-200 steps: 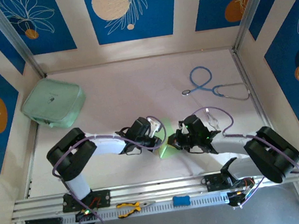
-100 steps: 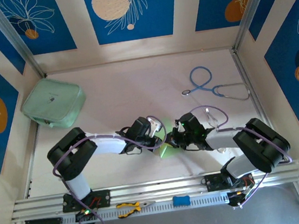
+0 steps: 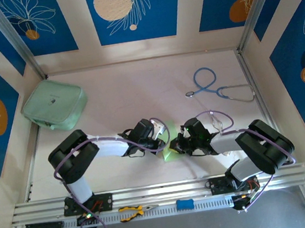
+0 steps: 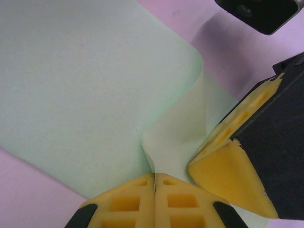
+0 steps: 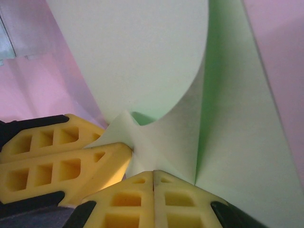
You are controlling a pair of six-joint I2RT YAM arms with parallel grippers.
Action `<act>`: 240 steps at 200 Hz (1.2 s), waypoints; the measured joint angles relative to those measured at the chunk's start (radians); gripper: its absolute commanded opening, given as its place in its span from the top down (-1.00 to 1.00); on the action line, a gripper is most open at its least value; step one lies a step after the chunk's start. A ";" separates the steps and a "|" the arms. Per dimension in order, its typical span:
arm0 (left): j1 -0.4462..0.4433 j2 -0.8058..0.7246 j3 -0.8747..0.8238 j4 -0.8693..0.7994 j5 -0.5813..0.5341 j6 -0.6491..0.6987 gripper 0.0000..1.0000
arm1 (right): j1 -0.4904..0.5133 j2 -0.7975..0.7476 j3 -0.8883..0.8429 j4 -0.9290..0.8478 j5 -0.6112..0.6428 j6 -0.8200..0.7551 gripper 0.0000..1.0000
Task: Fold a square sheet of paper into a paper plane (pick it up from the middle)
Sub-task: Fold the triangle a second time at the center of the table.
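Item: sheet of paper (image 3: 169, 154), light green, partly folded, at the near middle of the desk (image 3: 138, 88) between both arms. The left fingers (image 4: 142, 187) are pressed together, pinching a raised fold. The right fingers (image 5: 166, 183) are pressed together, pinching the same fold, just beside them.

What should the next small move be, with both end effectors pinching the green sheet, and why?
Probably lower both together to press the lifted flap flat and set the crease. The left end effector and right end effector are shut on the square sheet of paper side by side, and the sheet bows up in a loose curve, not a sharp fold.
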 measured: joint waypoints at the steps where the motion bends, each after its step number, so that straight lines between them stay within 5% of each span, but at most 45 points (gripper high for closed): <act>1: 0.000 0.000 0.000 0.000 0.000 0.000 0.98 | 0.000 0.000 0.000 0.000 0.000 0.000 1.00; 68: 0.000 0.004 0.010 -0.016 0.007 0.002 0.98 | -0.042 -0.092 0.020 -0.077 0.000 -0.013 1.00; 240: 0.000 0.006 0.025 -0.044 0.007 0.003 0.98 | -0.101 -0.043 0.120 -0.190 0.000 -0.077 1.00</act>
